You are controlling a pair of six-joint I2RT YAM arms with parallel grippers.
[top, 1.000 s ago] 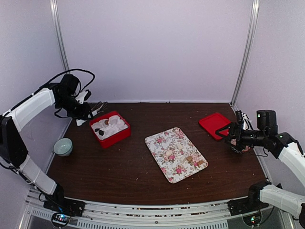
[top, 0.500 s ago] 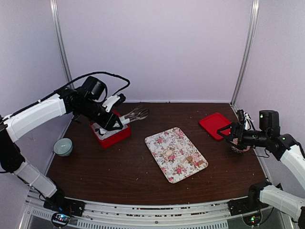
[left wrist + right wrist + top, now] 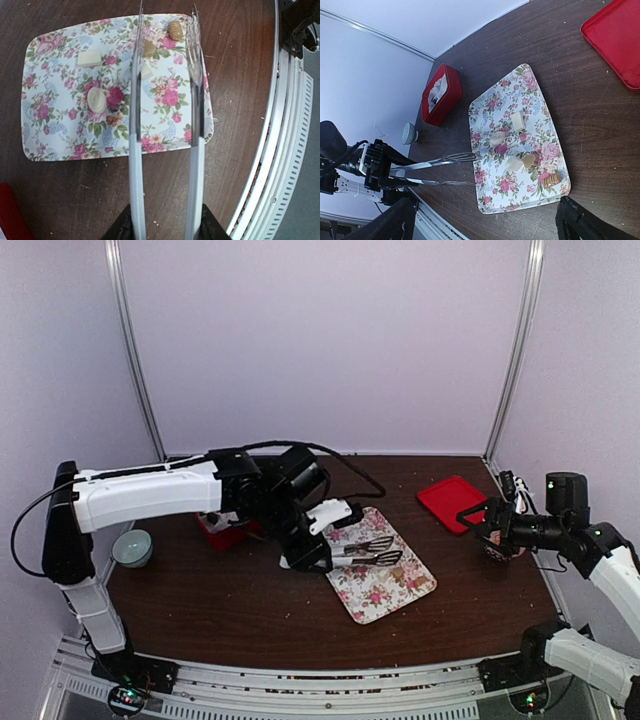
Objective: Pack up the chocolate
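My left gripper (image 3: 322, 540) is shut on the handle of metal tongs (image 3: 370, 550) and holds them over the floral tray (image 3: 400, 592). In the left wrist view the tongs (image 3: 135, 125) are spread open over the tray (image 3: 60, 135), and I see nothing between their blades. A tan heart chocolate (image 3: 149, 47) lies by the left blade and a tan ridged one (image 3: 175, 30) by the right blade. A white square (image 3: 89, 58) and a white round piece (image 3: 97, 100) lie further left. My right gripper (image 3: 480, 525) is open and empty at the right edge.
A red box (image 3: 441, 94) with white paper cups and a dark lump stands at the back left, partly behind my left arm in the top view. A red lid (image 3: 450, 502) lies at the back right. A small bowl (image 3: 132, 547) sits at the left edge.
My left arm has swung from the red box at the back left to the floral tray, carrying the tongs. The right arm has barely moved.
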